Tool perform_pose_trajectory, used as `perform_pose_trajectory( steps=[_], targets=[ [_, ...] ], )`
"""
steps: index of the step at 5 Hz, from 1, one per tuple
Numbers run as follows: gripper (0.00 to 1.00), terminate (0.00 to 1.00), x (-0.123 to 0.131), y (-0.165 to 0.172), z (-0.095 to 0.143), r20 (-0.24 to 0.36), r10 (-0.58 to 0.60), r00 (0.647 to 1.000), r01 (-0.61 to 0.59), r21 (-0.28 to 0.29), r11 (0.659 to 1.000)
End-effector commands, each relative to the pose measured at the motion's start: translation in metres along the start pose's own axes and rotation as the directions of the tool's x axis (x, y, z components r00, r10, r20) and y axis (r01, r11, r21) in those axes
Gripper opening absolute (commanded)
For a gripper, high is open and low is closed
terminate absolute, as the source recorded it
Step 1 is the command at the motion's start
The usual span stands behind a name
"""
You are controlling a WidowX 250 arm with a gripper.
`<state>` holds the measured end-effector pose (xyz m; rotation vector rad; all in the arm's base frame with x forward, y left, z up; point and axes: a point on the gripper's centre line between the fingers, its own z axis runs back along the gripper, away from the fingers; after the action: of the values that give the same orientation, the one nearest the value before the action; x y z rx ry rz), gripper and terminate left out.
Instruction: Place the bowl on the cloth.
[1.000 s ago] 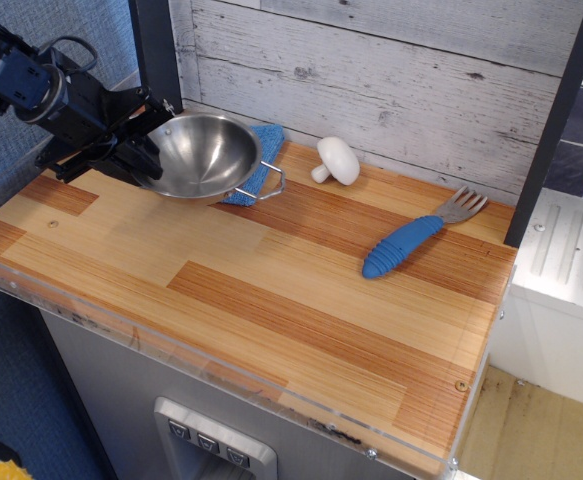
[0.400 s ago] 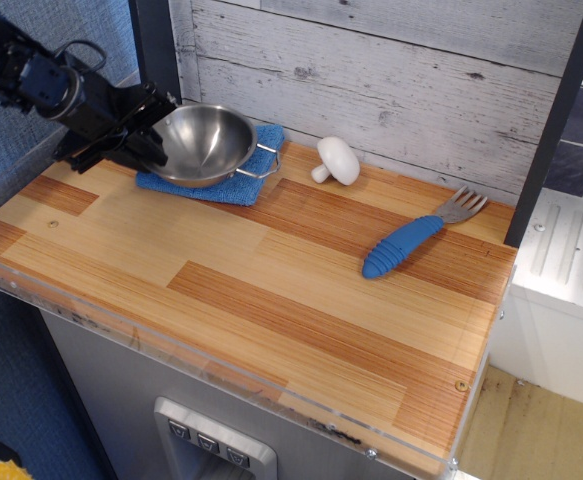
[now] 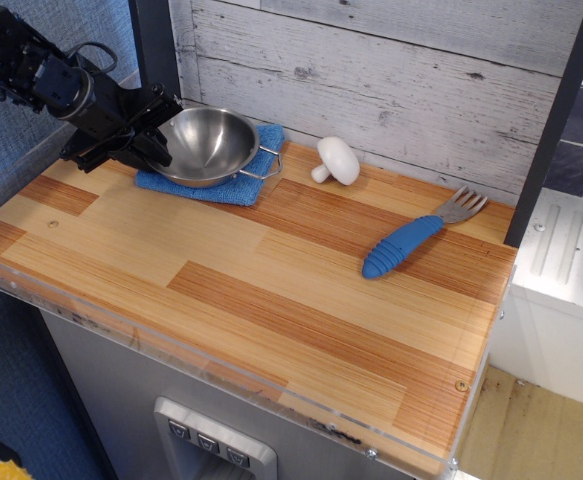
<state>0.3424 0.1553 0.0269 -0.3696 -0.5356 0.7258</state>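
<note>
Steel bowl (image 3: 209, 146) seated upright on blue cloth (image 3: 233, 186) at back left of wooden surface (image 3: 271, 290), black pincer (image 3: 151, 140) at bowl's left rim, grip state cannot be told, white mushroom (image 3: 335, 160) and blue-handled fork (image 3: 416, 237) apart to the right

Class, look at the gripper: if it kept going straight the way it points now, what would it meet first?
Most likely the steel bowl on the blue cloth; the gripper points right at its near rim, possibly touching already, though depth is unclear.
</note>
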Motion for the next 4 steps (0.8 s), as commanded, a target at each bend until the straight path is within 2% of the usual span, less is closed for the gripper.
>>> perform_pose_trajectory(
  steps=[1, 3, 4],
  targets=[
    [1.00, 0.00, -0.001, -0.006, 0.001, -0.033, 0.033, 0.999, -0.032, 0.025, 0.999],
    [1.00, 0.00, 0.000, -0.009, 0.007, -0.038, 0.015, 0.999, -0.014, 0.017, 1.000],
    [1.00, 0.00, 0.010, -0.017, 0.030, -0.026, -0.016, 1.000, 0.017, 0.041, 0.999]
  ],
)
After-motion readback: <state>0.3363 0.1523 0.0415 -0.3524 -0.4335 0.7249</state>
